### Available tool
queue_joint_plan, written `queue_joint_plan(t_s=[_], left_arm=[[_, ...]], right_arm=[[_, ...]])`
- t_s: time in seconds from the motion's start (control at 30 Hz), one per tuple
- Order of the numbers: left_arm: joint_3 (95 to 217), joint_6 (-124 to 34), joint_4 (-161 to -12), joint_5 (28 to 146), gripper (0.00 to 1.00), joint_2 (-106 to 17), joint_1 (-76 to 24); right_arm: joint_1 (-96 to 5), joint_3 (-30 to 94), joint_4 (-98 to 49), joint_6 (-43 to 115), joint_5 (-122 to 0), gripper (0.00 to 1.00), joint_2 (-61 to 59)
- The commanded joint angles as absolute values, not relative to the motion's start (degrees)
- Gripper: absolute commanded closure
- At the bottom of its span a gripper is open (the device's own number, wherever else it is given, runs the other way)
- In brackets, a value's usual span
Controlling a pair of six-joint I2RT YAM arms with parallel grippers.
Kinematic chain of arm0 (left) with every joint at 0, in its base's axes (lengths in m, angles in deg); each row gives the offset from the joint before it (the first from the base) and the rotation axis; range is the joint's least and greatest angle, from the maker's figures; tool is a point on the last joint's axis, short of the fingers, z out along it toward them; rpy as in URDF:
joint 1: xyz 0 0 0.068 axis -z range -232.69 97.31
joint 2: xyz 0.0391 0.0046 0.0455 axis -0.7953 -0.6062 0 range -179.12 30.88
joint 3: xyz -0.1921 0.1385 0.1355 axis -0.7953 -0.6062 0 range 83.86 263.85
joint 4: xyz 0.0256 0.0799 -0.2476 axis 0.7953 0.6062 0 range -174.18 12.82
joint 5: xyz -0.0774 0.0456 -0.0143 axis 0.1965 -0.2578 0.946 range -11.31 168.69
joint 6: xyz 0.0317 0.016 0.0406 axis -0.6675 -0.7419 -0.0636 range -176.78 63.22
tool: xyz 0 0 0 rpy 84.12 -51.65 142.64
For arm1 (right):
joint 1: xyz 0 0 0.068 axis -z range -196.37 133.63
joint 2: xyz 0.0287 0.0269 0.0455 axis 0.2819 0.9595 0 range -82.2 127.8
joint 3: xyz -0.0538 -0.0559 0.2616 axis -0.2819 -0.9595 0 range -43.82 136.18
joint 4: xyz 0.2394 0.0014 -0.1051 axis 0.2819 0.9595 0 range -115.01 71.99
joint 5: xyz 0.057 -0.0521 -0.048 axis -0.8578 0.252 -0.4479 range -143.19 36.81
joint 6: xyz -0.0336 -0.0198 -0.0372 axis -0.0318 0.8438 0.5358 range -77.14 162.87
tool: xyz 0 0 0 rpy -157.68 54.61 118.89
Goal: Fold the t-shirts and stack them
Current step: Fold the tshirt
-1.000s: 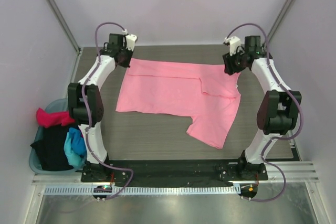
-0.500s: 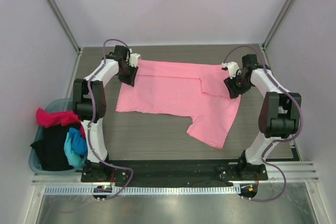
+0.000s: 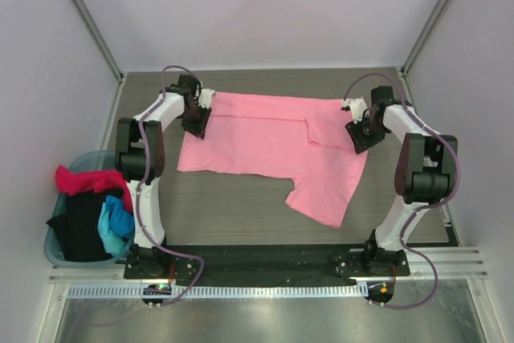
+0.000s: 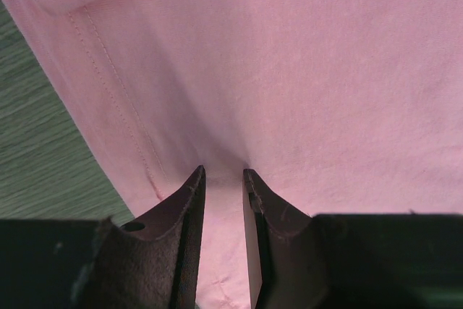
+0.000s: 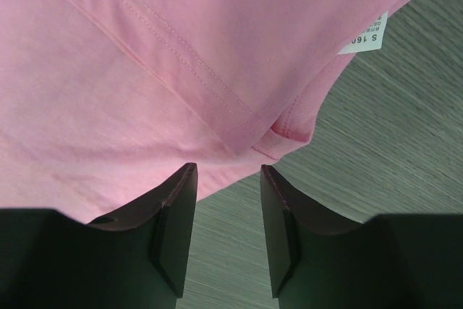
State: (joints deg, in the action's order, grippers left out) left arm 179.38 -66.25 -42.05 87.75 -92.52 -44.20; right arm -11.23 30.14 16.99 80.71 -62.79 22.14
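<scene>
Top external shows the pink t-shirt (image 3: 257, 142) lying 9-to-3 o'clock between left gripper (image 3: 197, 127) and right gripper (image 3: 360, 139), each with jaws spread.

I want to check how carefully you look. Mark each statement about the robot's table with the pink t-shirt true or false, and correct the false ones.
1. The pink t-shirt lies spread on the table. True.
2. The basket stands at the robot's right. False: it stands at its left.
3. The right hand has its fingers apart, at the shirt's edge. True.
4. The black t-shirt lies on the pink one. False: it is in the basket.
5. A white label shows near the right hand. True.
</scene>
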Motion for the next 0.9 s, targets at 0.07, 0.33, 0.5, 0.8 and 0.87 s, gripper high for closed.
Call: queue_joint_plan(t_s=[0.07, 0.33, 0.5, 0.8, 0.87], left_arm=[[178.5, -66.6, -41.6, 86.8, 0.72, -92.1, -44.3], [177.5, -66.7, -41.8, 86.4, 0.72, -92.0, -44.3], [177.3, -67.1, -41.8, 86.1, 0.72, -91.9, -44.3], [177.0, -67.1, -42.1, 85.8, 0.72, -91.6, -44.3], [176.8, -67.1, -42.1, 85.8, 0.72, -91.6, -44.3]], right_arm=[[-10.6, 33.3, 15.9, 80.5, -63.5, 0.58, 23.4], [-10.4, 35.0, 15.7, 79.5, -64.3, 0.64, 25.5], [-10.4, 35.5, 15.8, 79.0, -64.7, 0.66, 26.5], [-10.3, 35.8, 16.0, 77.9, -65.0, 0.81, 27.7], [-10.4, 36.0, 16.2, 77.8, -65.2, 0.91, 27.4]])
